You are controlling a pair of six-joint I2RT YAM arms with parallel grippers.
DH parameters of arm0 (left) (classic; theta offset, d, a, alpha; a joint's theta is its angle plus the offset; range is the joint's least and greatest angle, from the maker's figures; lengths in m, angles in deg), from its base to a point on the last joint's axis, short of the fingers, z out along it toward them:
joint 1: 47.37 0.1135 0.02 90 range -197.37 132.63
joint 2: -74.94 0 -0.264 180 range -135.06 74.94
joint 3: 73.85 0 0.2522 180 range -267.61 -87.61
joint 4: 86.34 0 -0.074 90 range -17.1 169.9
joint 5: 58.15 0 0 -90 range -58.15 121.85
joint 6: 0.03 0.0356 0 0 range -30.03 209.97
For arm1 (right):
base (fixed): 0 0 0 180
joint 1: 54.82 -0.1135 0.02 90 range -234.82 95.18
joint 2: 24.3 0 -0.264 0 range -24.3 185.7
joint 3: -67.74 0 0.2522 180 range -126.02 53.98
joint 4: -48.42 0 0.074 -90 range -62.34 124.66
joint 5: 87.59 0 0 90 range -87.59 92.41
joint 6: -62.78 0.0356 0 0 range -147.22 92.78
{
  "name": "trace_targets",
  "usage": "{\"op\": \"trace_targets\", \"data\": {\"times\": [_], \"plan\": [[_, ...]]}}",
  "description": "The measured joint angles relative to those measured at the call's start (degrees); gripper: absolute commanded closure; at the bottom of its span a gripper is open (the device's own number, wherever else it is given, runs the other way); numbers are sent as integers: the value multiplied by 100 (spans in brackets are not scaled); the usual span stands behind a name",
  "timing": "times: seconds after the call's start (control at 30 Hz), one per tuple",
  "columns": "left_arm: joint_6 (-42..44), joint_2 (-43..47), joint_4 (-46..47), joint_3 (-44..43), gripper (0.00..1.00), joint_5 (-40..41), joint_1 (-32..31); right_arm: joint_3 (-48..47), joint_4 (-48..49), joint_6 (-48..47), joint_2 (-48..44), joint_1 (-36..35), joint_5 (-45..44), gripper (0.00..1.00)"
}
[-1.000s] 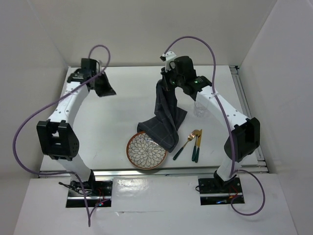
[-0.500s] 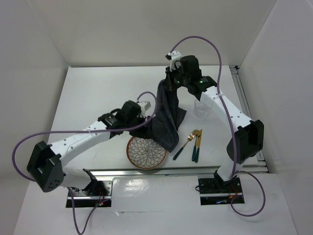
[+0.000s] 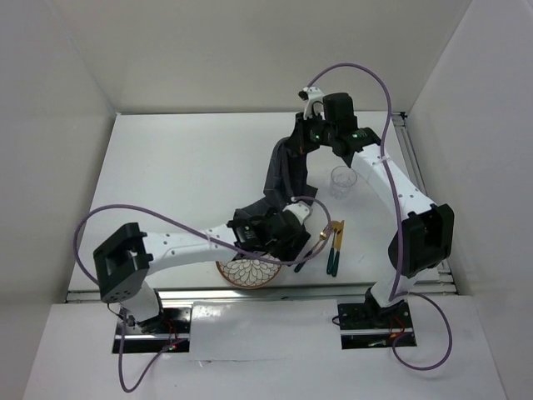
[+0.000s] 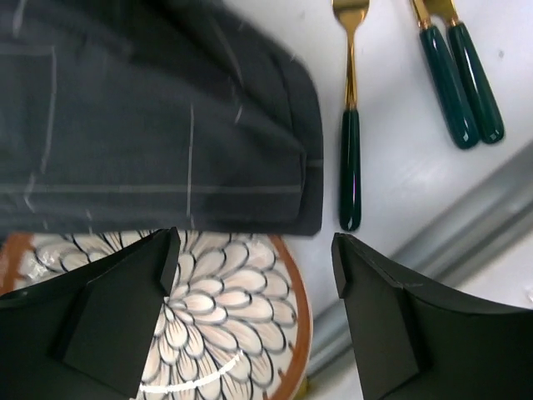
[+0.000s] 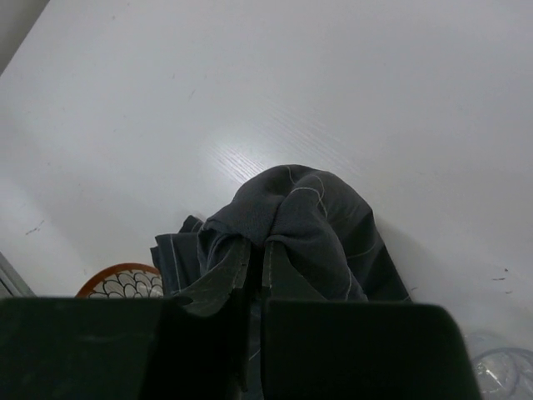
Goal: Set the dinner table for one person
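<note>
The table (image 3: 166, 175) is the wide, matte white top under everything. It is stiff, flat and fixed, so we judge it a surface to lay things on, not something to grasp.

What needs handling is the dark grey cloth mat (image 4: 150, 125). It is soft and limp, bunching and folding wherever it is pinched. The right claw (image 5: 256, 267) is closed on a gathered fold at the top, and the mat hangs from there, just toward 2 o'clock of the table's centre. We would take the free lower corner near the hem, so that two holds can stretch it flat.

The left claw (image 4: 254, 250) is spread wide with nothing between its fingers. It hovers over that hem, where the mat overlaps the patterned plate (image 4: 233, 333) at 6 o'clock.

The plate and the clear glass (image 3: 343, 181) at 3 o'clock look breakable.

The overhead view hides most of the plate under the left arm. The gold utensil (image 4: 350, 167) and the two green handles (image 4: 462, 83) at 4 o'clock show enough of their gold heads for us to tell the fork. We cannot tell whether the hem rests on the plate.
</note>
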Motion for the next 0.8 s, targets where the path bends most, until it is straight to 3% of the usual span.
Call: {"op": "trace_targets", "data": {"times": [0.2,0.6,0.8], "plan": [[492,-695,79,-595,6,706,-372,0,-61,24,0,24,66,100],[1366,-1294,103,-785,6,1058,-588,0,-103,46,0,85,181,100],[1543,-1665,74,-898,11,1185,-623,0,-101,46,0,111,199,100]]}}
